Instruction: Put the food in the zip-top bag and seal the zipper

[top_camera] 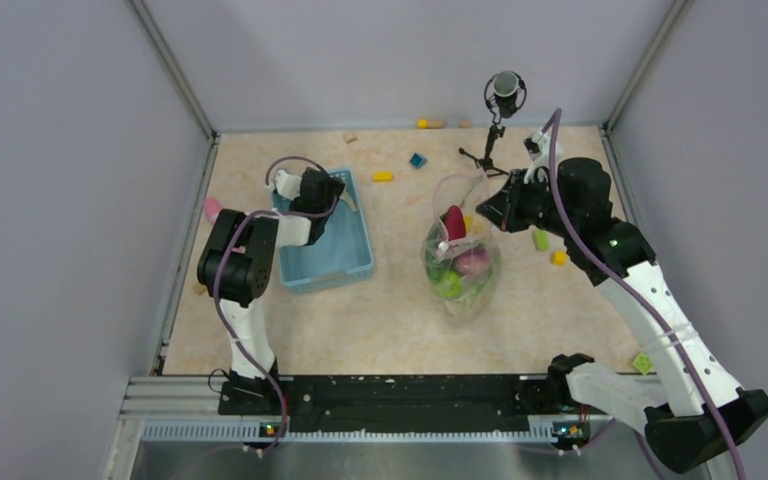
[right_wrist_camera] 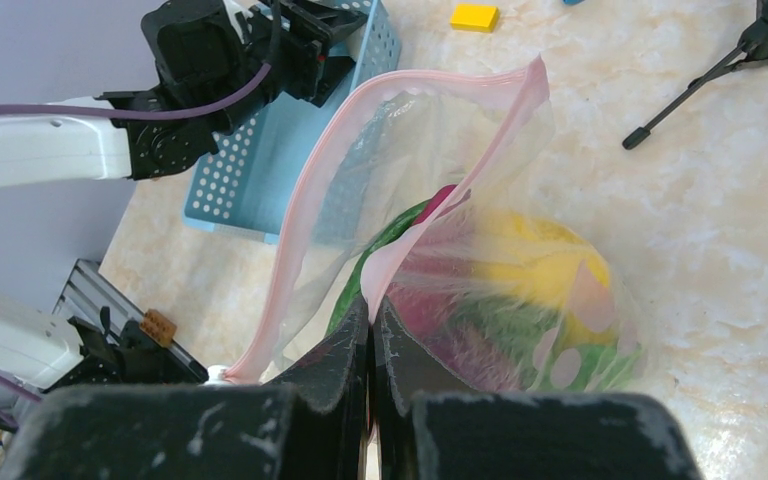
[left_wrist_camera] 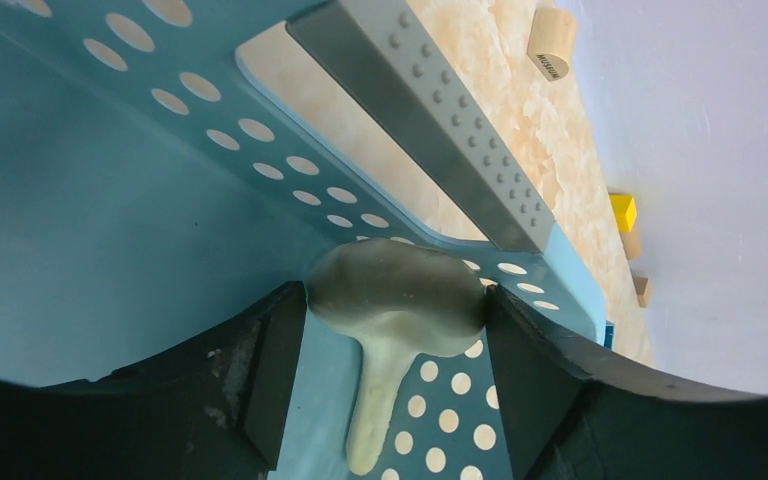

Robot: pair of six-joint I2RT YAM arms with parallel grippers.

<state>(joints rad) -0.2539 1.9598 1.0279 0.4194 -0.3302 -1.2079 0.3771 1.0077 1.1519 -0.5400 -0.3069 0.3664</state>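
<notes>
From above, the left gripper (top_camera: 312, 190) hangs inside the light blue basket (top_camera: 335, 262). The right gripper (top_camera: 490, 208) holds up the top edge of the zip-top bag (top_camera: 460, 275), whose body with the food (top_camera: 455, 255) sags just below it.

At the left wrist, a pale toy mushroom (left_wrist_camera: 400, 295) lies between the fingers (left_wrist_camera: 272, 370). Its cap meets both, but I cannot tell whether they squeeze it.

At the right wrist, the fingers are clenched on the pink zipper (right_wrist_camera: 305, 190). The open mouth stands just ahead, with yellow citrus (right_wrist_camera: 550, 265) and lettuce (right_wrist_camera: 500, 335) inside.
</notes>
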